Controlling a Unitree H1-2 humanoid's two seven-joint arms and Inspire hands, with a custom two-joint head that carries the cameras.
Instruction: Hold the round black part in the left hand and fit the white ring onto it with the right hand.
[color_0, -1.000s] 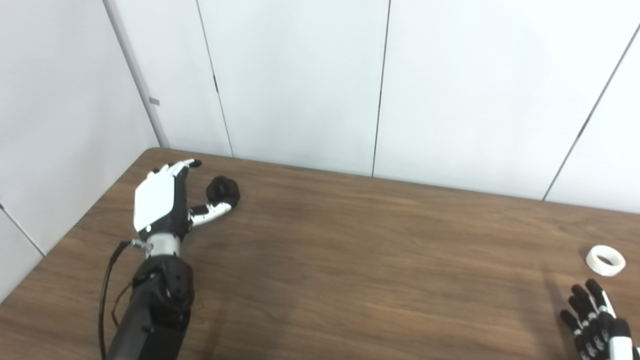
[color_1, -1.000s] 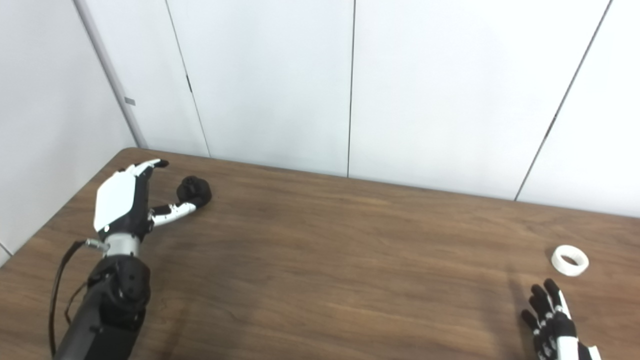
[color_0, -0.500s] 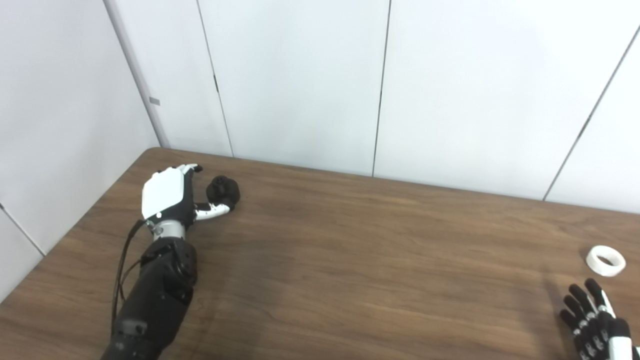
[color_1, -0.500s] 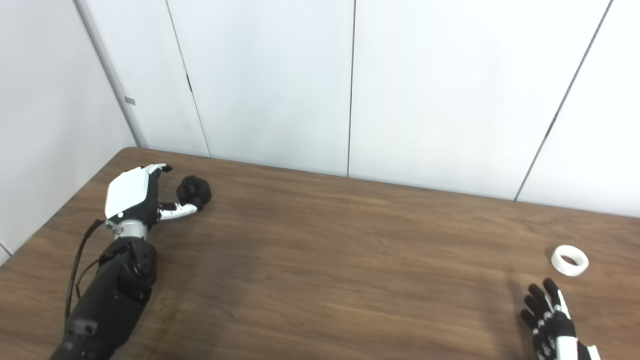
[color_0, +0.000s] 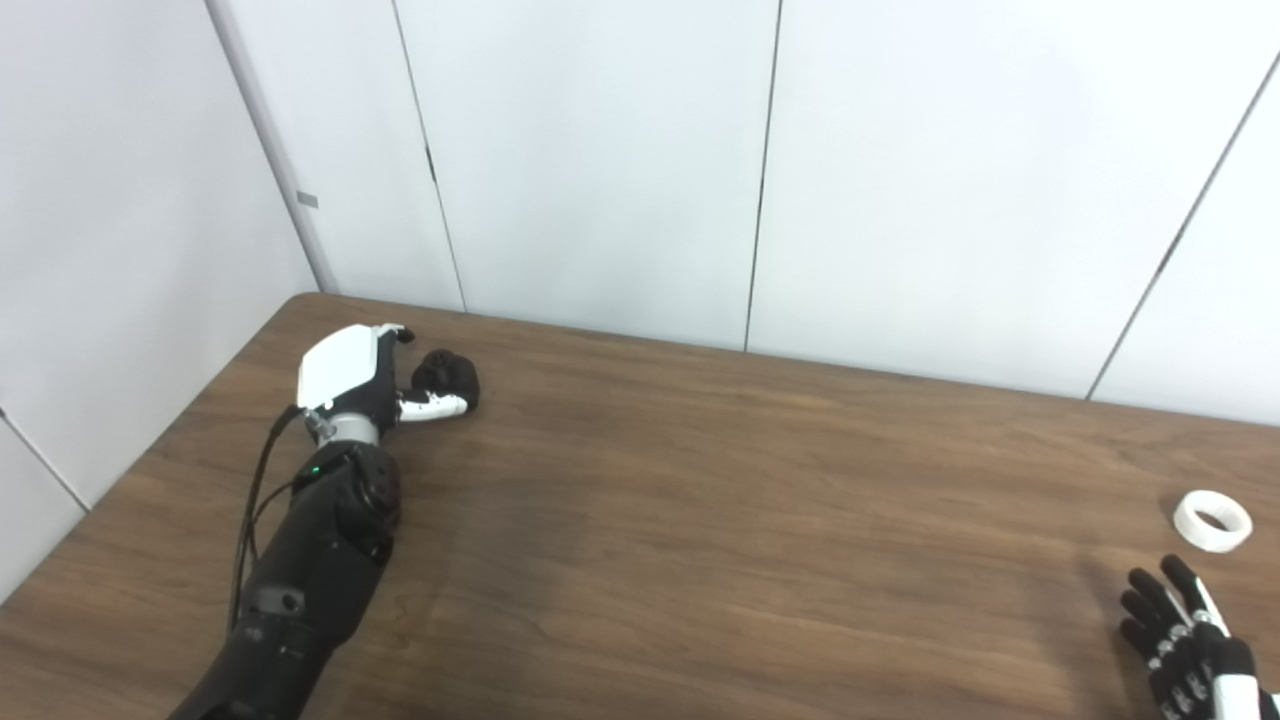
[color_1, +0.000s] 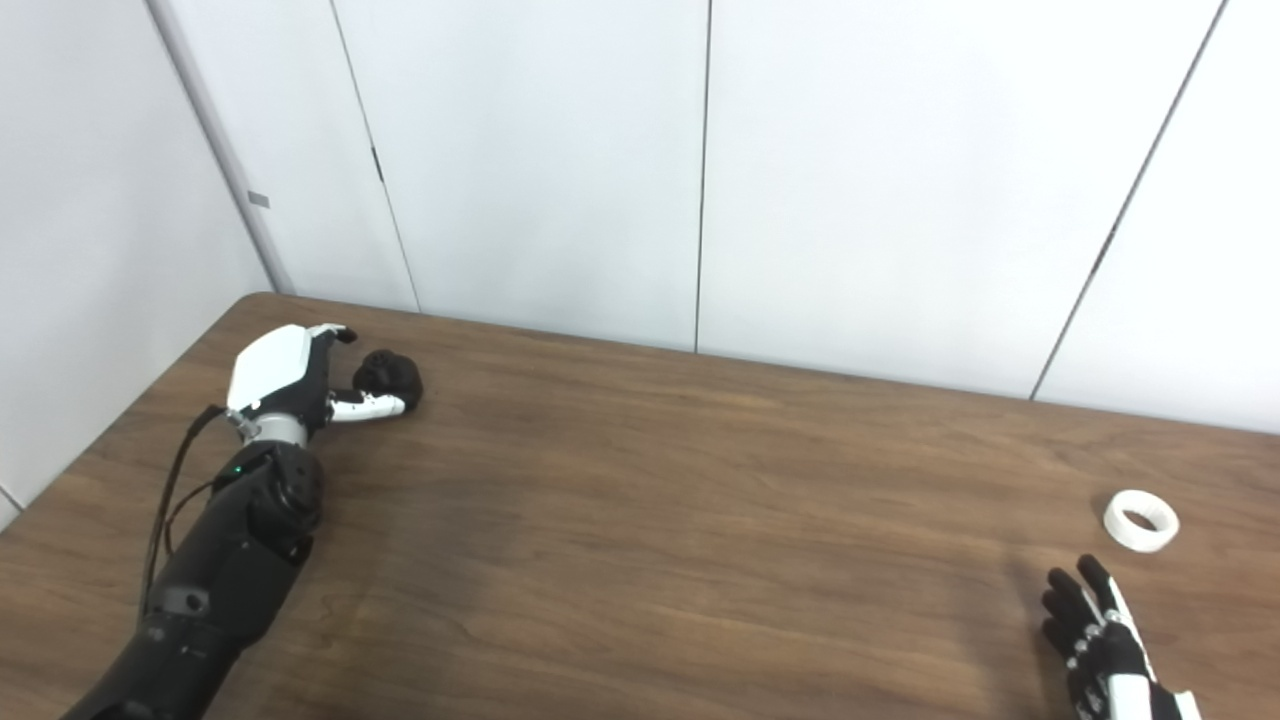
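My left hand (color_0: 352, 380) lies low over the wooden table (color_0: 700, 480), far out toward ten o'clock near the table's back left corner. Its white back plate faces up, and my dark forearm runs down from it to the bottom edge. The round black part (color_0: 447, 371) sits on the table just to the three o'clock side of that hand. My thumb (color_0: 432, 405) reaches out along the near side of the part, touching or almost touching its lower edge, while my fingers (color_0: 398, 332) curl forward on the part's nine o'clock side. The hand is spread around the part but has not closed on it; the part rests on the wood, not lifted.

My right hand (color_1: 1100, 640) shows only partly, down at five o'clock by the bottom right corner. Its dark fingers are apart and point up toward twelve o'clock, and it holds nothing. The white ring (color_1: 1140, 520) lies flat on the table just beyond those fingertips, at about one o'clock from the hand, with a clear strip of wood between ring and fingers.

The ring and the black part are well apart, at opposite ends of the table. Behind the table stand plain white wall panels (color_0: 600, 160) with dark seams.
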